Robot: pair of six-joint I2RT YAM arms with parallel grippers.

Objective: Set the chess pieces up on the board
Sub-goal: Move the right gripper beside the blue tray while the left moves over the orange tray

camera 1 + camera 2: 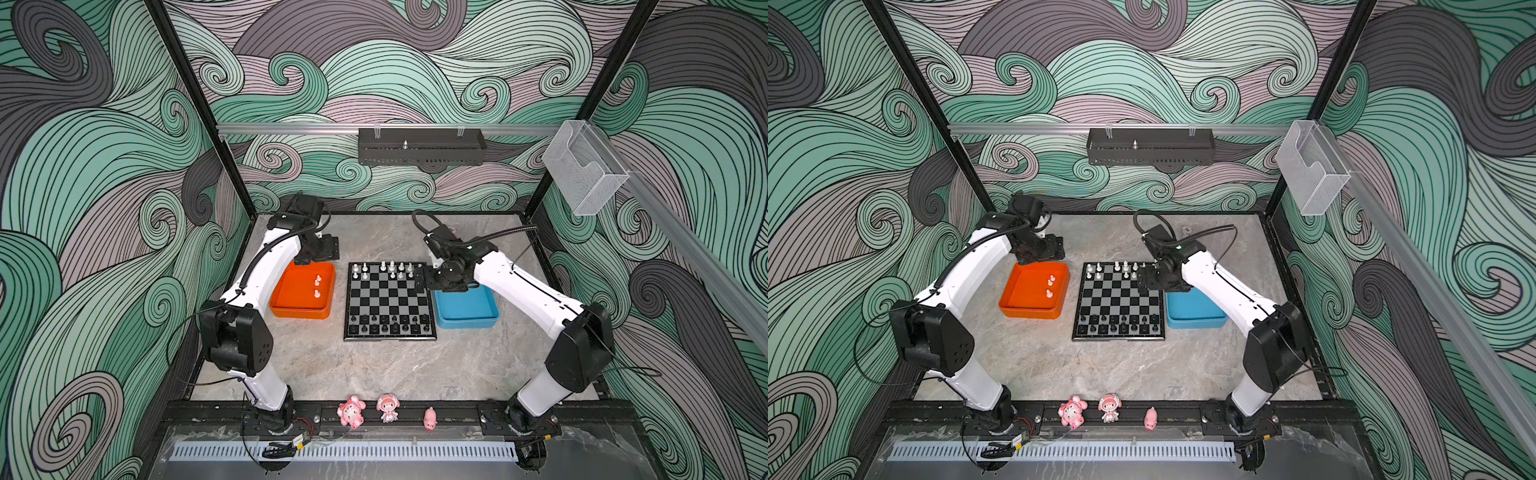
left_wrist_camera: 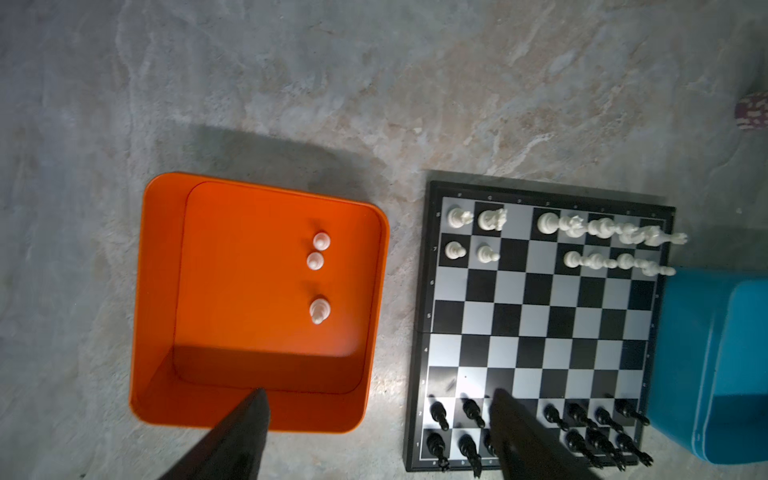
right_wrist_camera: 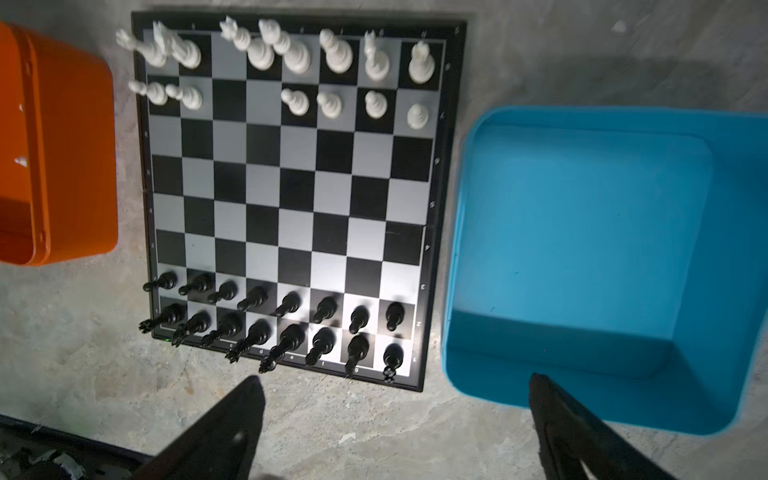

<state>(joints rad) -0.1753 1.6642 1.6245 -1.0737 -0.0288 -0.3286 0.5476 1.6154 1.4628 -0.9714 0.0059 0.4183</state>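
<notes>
The board (image 1: 390, 301) lies mid-table between two trays. White chess pieces (image 1: 386, 270) fill most of its two far rows, with a few squares bare. Black chess pieces (image 3: 286, 328) fill its two near rows. Three white pieces (image 2: 319, 309) stand in the orange tray (image 1: 299, 313). My left gripper (image 1: 305, 259) hangs open over that tray's far edge, and in the left wrist view the left gripper (image 2: 380, 407) holds nothing. My right gripper (image 1: 419, 282) hovers over the board's right edge beside the blue tray (image 1: 467, 322). The right wrist view shows the right gripper (image 3: 395, 395) wide open and empty.
The blue tray (image 3: 582, 249) has nothing in it. Three pink figurines (image 1: 387, 407) stand on the front rail. A black basket (image 1: 422, 145) hangs on the back wall, and a clear box (image 1: 584, 166) is mounted at the right post.
</notes>
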